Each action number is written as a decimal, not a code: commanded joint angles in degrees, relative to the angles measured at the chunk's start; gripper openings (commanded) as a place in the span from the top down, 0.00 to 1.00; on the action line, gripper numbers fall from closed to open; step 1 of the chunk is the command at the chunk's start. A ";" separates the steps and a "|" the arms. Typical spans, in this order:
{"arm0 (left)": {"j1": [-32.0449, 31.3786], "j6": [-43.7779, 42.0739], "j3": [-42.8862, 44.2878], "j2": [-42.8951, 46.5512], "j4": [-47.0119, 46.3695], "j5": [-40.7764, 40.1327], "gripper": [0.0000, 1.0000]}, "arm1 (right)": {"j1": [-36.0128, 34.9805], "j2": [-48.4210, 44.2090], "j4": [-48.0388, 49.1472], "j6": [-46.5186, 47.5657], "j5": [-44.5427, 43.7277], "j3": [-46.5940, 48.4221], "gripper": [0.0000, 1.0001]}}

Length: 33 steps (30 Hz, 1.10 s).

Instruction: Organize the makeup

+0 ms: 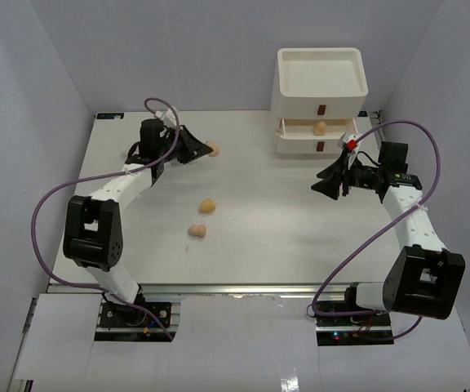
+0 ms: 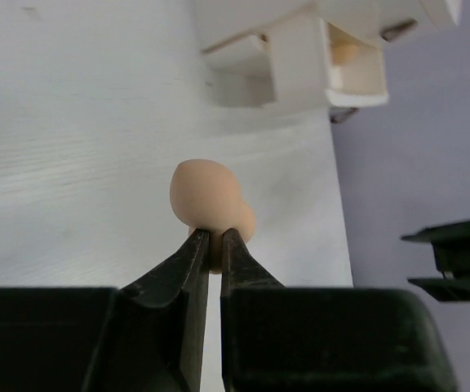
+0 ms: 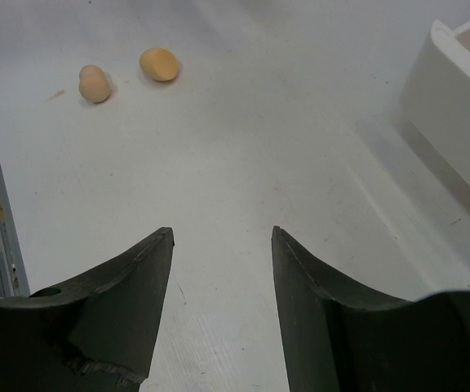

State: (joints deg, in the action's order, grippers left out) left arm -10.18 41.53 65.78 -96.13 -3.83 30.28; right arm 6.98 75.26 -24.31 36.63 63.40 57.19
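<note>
Pincer states first: the left pincer (image 2: 216,239) is clamped tight on the near end of a tan egg-shaped sponge, the gripped sponge (image 2: 206,194), whose rounded bulk stands clear beyond the black tips. In the overhead view this pair sits over the far left part of the white bench (image 1: 284,229), pointing right toward the white drawer unit (image 1: 321,77); the sponge is held well clear of the surface. The right pincer (image 3: 223,233) is spread wide and grips nothing, hanging above the bench just in front of the drawer unit and aimed leftward. Two more sponges lie loose near the middle of the bench, well apart from both pincers: the upper loose sponge (image 1: 207,205) and the lower loose sponge (image 1: 197,231), near each other but not touching. The right wrist camera sees them side by side in the distance, beyond its own parted fingers. A fourth tan sponge, the drawer sponge (image 1: 321,127), rests inside the unit's bottom drawer (image 1: 317,128), which is pulled out partway. The left wrist view shows it too, just inside the open drawer's front edge. Purple cables (image 1: 55,196) loop off both arms above the bench.
</note>
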 commanded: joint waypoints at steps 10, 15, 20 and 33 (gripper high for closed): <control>-16.10 0.11 31.23 -19.88 -10.33 3.02 1.00 | 3.03 -2.27 1.80 -1.47 2.69 -1.51 0.42; -19.77 -1.25 41.83 -27.65 -11.06 -2.89 1.00 | 3.61 -2.06 1.91 -1.57 2.69 -1.55 0.42; -21.86 -6.74 53.85 -34.90 -7.07 -5.04 1.00 | 4.42 -2.22 2.07 -1.74 3.03 -1.63 0.42; -24.76 -9.62 57.51 -41.66 -9.09 -13.83 1.00 | 5.16 -1.70 2.25 -1.75 3.25 -1.82 0.42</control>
State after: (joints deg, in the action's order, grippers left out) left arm -33.92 32.98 119.74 -136.72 -11.73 20.93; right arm 11.64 74.28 -23.46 34.94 64.71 55.42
